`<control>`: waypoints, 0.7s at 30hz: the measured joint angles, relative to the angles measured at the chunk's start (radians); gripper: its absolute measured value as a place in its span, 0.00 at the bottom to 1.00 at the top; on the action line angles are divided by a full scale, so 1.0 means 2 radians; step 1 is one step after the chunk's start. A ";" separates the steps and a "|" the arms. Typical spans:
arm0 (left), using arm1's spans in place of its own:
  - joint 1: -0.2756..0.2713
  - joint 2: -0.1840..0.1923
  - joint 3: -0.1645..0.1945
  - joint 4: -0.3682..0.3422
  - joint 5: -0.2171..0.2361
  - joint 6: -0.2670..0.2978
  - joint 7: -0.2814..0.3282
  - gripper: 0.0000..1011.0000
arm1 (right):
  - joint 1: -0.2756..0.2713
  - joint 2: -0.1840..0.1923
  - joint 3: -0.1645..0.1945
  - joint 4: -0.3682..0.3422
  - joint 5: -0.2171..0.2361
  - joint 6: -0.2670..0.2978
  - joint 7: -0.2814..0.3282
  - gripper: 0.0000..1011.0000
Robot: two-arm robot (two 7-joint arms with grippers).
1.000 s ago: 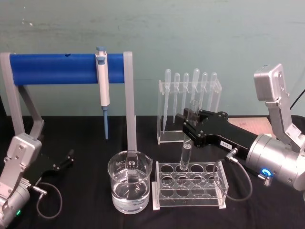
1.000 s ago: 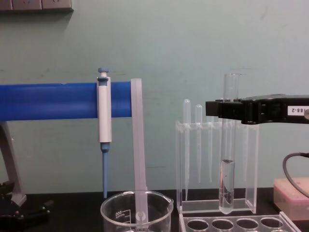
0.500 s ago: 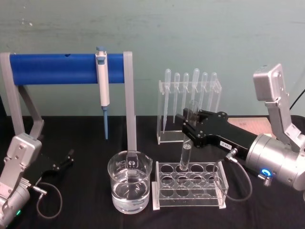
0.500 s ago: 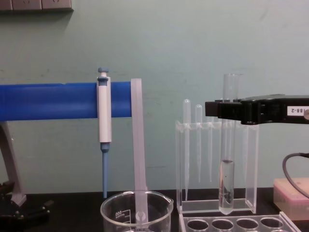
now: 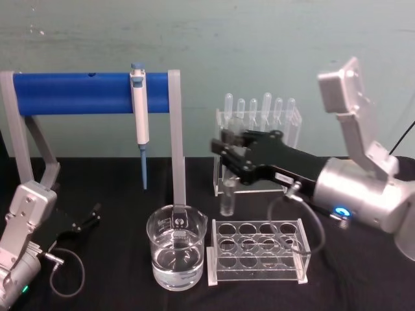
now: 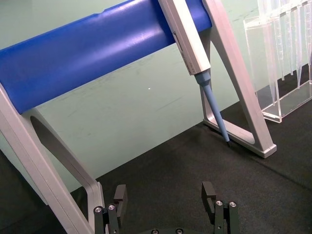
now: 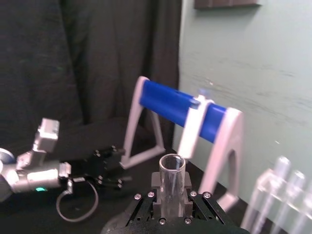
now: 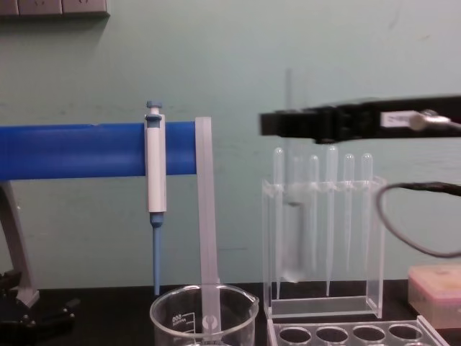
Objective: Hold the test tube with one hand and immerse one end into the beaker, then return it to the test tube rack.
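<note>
Head view: the blue-barred stand (image 5: 78,94) fills the back left. The right gripper (image 5: 228,150) reaches in from the right, level with the stand's near post. The left gripper (image 5: 87,217) lies parked at the table's left, fingers spread.

The test tube rack (image 5: 258,256) sits at front centre, and the beaker (image 5: 176,256), partly filled with clear liquid, stands just left of it.

The test tube (image 5: 226,197) hangs upright in the air, behind the gap between beaker and rack. The right gripper is clenched on its upper part (the rim stands proud above the fingers).

The step looks like the carry to the beaker. I'd bring the tube over the beaker's mouth with its round end kept above the rim. Then lower it straight until only that end is wet, stopping short of the glass floor.
</note>
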 joint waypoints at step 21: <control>0.000 0.000 0.000 0.000 0.000 0.000 0.000 0.99 | 0.083 -0.072 -0.084 0.098 -0.004 -0.018 0.018 0.22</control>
